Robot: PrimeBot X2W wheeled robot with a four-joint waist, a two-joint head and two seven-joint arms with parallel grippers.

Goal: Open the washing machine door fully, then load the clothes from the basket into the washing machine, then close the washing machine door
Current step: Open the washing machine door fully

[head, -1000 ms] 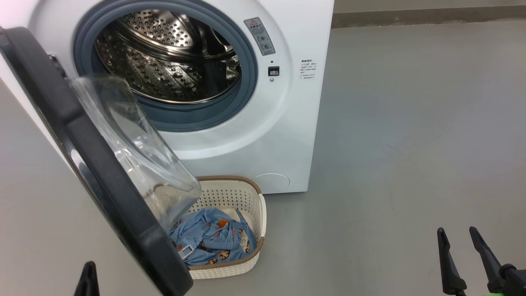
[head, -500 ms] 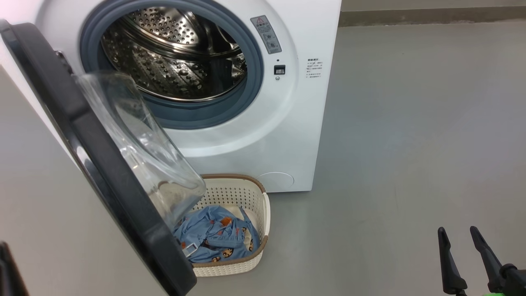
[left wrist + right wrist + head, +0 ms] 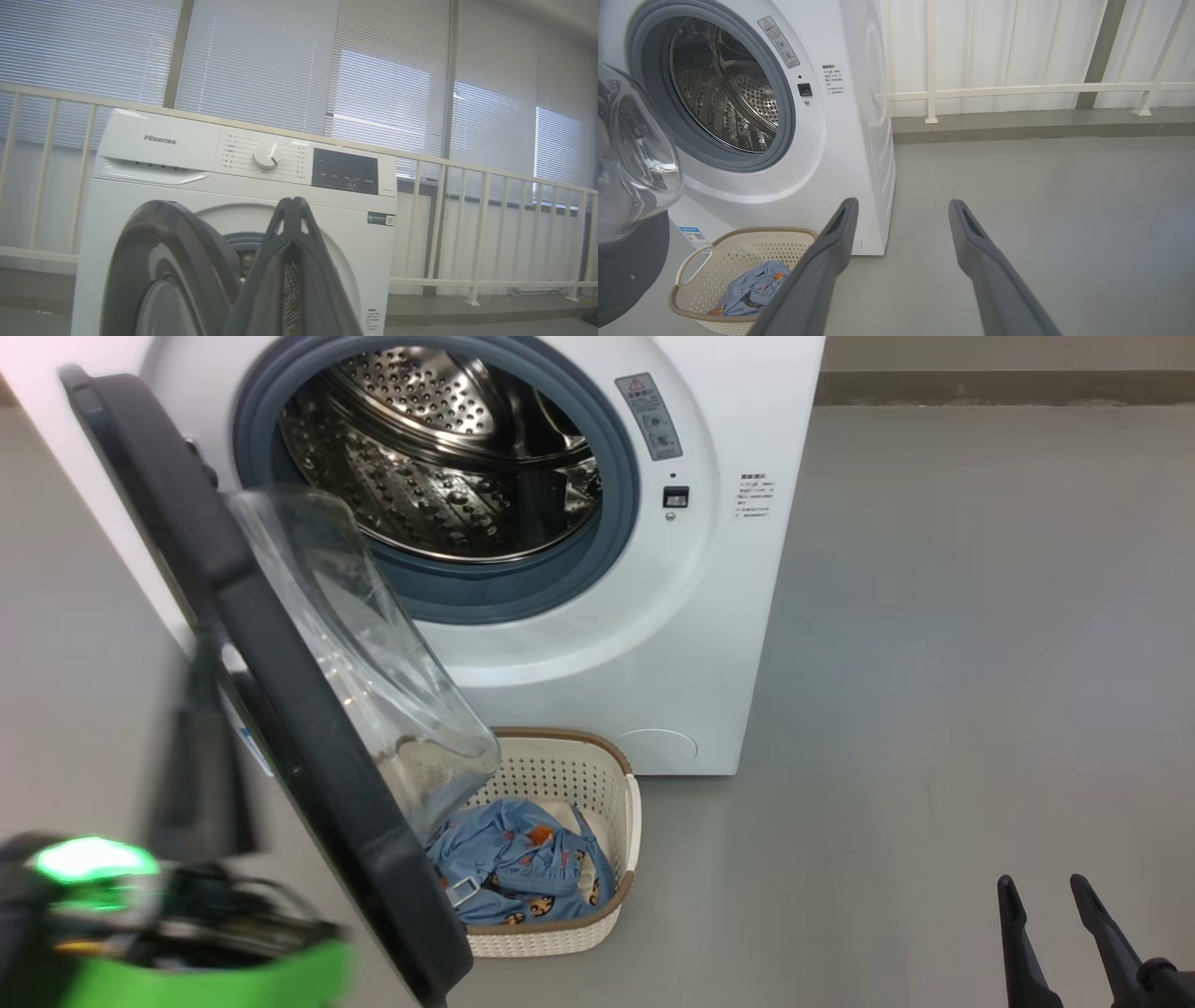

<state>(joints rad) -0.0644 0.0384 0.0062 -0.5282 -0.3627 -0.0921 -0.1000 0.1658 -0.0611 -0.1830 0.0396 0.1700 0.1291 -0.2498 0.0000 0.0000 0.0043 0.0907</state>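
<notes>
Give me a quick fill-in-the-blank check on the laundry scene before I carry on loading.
1. The washing machine door stands ____.
2. The clothes lie in the ____, on the floor in front of the washing machine.
3. The left gripper is ____, its two fingers touching.
4. The right gripper is ____, with nothing between its fingers.

Missing words: open; basket; shut; open.

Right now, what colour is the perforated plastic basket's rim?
Brown rim, clearest in the head view.
</notes>
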